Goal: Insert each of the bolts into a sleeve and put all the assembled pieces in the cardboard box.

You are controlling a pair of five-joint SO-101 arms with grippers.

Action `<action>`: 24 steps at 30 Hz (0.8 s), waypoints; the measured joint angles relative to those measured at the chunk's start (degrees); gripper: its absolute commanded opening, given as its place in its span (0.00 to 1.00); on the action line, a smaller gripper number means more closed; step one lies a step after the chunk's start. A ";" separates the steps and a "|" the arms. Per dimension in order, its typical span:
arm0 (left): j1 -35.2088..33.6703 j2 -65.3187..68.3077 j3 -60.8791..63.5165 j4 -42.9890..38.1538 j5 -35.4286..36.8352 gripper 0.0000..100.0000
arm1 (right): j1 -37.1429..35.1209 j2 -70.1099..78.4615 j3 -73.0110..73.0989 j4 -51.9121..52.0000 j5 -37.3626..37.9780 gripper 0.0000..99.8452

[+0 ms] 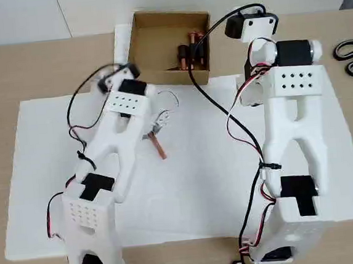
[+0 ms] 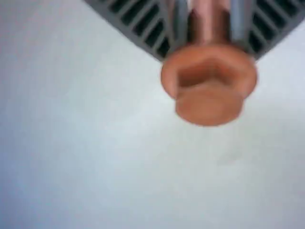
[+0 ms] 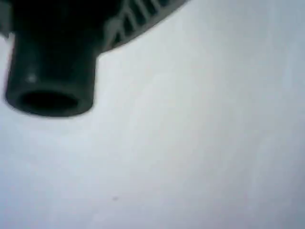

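- The desk (image 1: 34,64) carries a white sheet (image 1: 195,198), probably laid so small parts are easy to spot.
- The cardboard box (image 1: 133,46) sits at the sheet's far edge between the arms, in reach of both. Assembled pieces (image 1: 191,51) lie inside.
- Scissors (image 1: 352,55) lie at the desk's edge, well apart from the work.
- The left end effector (image 1: 156,129) is clamped on a copper bolt (image 1: 160,147) low over the sheet. The high view gives the bolt's slant, and the left wrist view shows its flanged head at the free end.
- The right end effector (image 3: 71,19) appears clamped on a black sleeve (image 3: 50,71). Its open bore faces outward, likely to receive the bolt.
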 measured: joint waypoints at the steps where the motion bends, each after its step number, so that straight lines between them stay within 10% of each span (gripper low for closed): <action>1: -0.53 0.00 -0.70 0.88 -4.57 0.01 | 0.00 0.00 0.00 0.00 0.00 0.00; 8: -1.58 0.00 -1.49 4.40 -29.45 0.01 | 0.00 0.00 0.00 0.00 0.00 0.00; 24: -1.41 7.82 -2.46 3.96 -33.14 0.08 | 0.00 0.00 0.00 0.00 0.00 0.00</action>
